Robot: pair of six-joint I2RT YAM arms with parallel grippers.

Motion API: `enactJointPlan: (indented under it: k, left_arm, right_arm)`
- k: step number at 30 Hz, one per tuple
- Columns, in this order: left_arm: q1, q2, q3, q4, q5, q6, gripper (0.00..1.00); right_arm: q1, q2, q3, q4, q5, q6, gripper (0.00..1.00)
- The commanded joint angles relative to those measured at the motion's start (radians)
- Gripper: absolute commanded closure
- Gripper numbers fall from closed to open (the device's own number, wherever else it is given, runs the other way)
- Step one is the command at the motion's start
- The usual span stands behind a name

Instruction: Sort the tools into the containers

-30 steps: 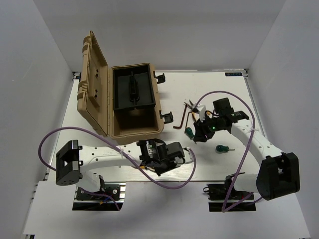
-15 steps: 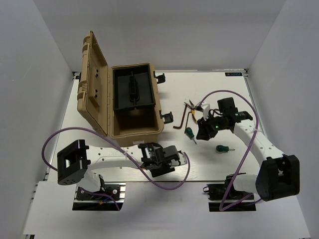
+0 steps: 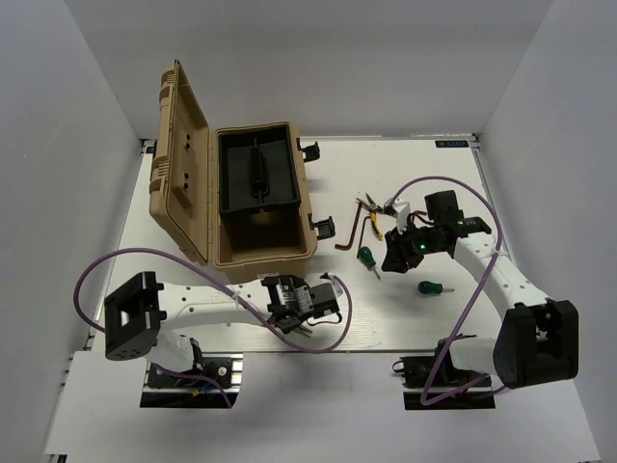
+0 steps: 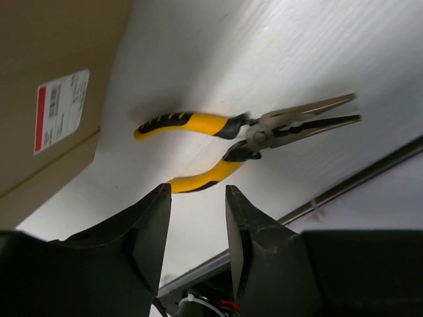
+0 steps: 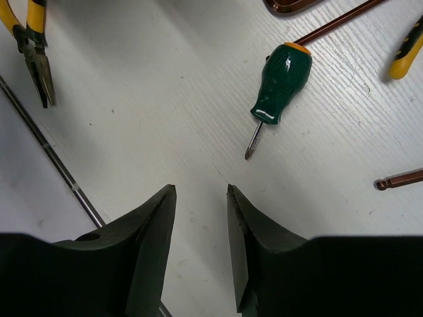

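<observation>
Left gripper (image 4: 197, 198): jaws narrow, small gap, nothing in it. It sits low over the worktop (image 4: 277, 53), near the front edge rail. Just past the tips lie the front pliers (image 4: 254, 137), flat on the worktop, handles spread, nose pointing away from the tan toolbox (image 4: 53, 39). Handle ends are close to the box wall; can't tell if they touch.

Right gripper (image 5: 201, 191): jaws also narrow, empty, above bare worktop. Ahead and slightly right is a green screwdriver (image 5: 281, 82), lying flat with its tip towards the jaws, clear of them. A brown hex key (image 5: 337, 20) runs off from its butt end; contact unclear. Second hex key (image 5: 400, 179) pokes in at the right edge. A yellow handle of the second pliers (image 5: 404, 53) shows top right.

Top view: other green screwdriver (image 3: 431, 287) lies alone, below the right arm's wrist. The toolbox is open, with a black tray (image 3: 253, 174) inside. No tools visible in the box.
</observation>
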Motion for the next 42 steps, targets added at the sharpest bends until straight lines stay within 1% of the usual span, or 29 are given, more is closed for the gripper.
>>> enactJointPlan:
  k: [1,3,6,8,13,15,20,24,33,42]
  left_arm:
    - [0.006,-0.047,0.004,-0.046,-0.072,-0.115,0.51]
    - [0.017,-0.047,0.004,-0.037,-0.055,-0.115,0.51]
    - [0.028,-0.037,-0.005,-0.006,-0.021,-0.082,0.46]
    - [0.037,-0.027,-0.019,0.029,0.016,-0.064,0.44]
    - [0.068,-0.027,-0.039,0.06,0.1,-0.05,0.44]
    - [0.068,-0.015,-0.048,0.072,0.114,-0.05,0.44]
    - [0.068,0.005,-0.071,0.082,0.114,-0.084,0.44]
    - [0.068,-0.004,-0.103,0.092,0.14,-0.104,0.44]
    - [0.086,0.042,-0.143,0.184,0.18,-0.104,0.44]
    - [0.117,0.091,-0.163,0.267,0.209,-0.055,0.44]
  right_arm:
    - [-0.011,0.006,0.005,0.011,-0.031,-0.006,0.57]
    - [-0.011,0.008,0.005,0.008,-0.029,-0.005,0.57]
    - [-0.035,0.0,0.005,0.008,-0.033,-0.003,0.57]
    - [-0.021,0.002,0.004,0.008,-0.034,-0.003,0.57]
    - [-0.034,0.003,0.001,0.008,-0.039,-0.003,0.57]
    - [-0.04,0.008,0.002,0.009,-0.039,-0.003,0.57]
    - [-0.043,0.011,0.001,0.011,-0.043,-0.008,0.57]
    - [-0.052,0.011,-0.002,0.008,-0.045,-0.009,0.57]
    - [-0.063,0.017,-0.002,0.003,-0.062,-0.011,0.57]
    - [-0.075,0.017,-0.007,-0.005,-0.083,-0.018,0.57]
